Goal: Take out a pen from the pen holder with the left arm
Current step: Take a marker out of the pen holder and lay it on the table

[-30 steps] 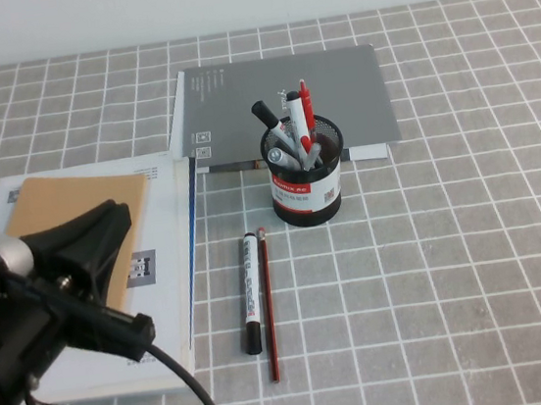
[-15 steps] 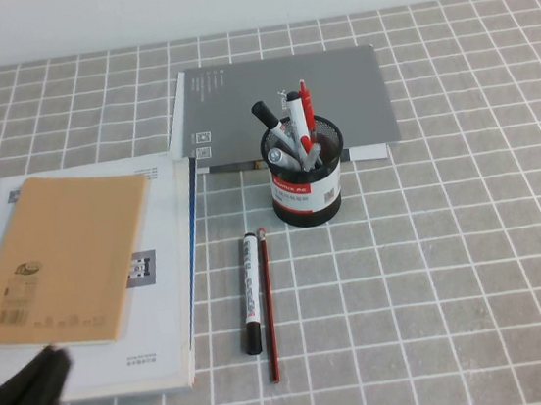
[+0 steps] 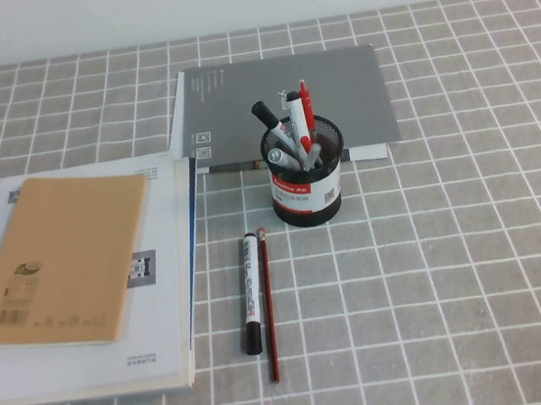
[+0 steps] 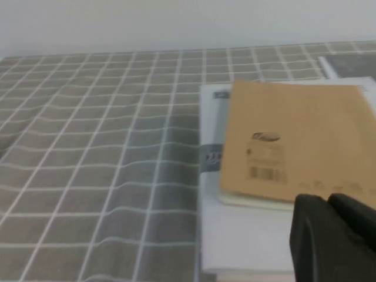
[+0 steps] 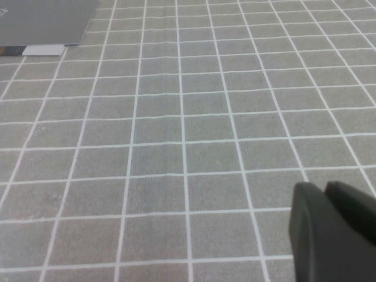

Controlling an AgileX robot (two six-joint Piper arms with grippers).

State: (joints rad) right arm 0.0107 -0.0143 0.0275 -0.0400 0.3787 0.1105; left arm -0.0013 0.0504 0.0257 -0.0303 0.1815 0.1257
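Our left gripper [image 4: 328,201] has its black fingers pressed together on nothing, low over the white book [image 4: 241,235] and near the tan paper notebook [image 4: 296,138] lying on it. Our right gripper [image 5: 325,189], likewise closed and empty, hangs above the grey checked tablecloth [image 5: 176,117]. The round black mesh pen holder [image 3: 305,186] stands upright at mid-table, just before a flat grey book [image 3: 282,97], with several pens [image 3: 297,118] leaning inside. A black-and-white marker [image 3: 250,292] and a red pencil [image 3: 268,306] lie side by side on the cloth in front of it.

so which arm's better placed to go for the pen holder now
Marginally right: the pen holder stands right of centre, and the right gripper hangs over bare cloth. The left gripper is by the brown notebook, farther left.
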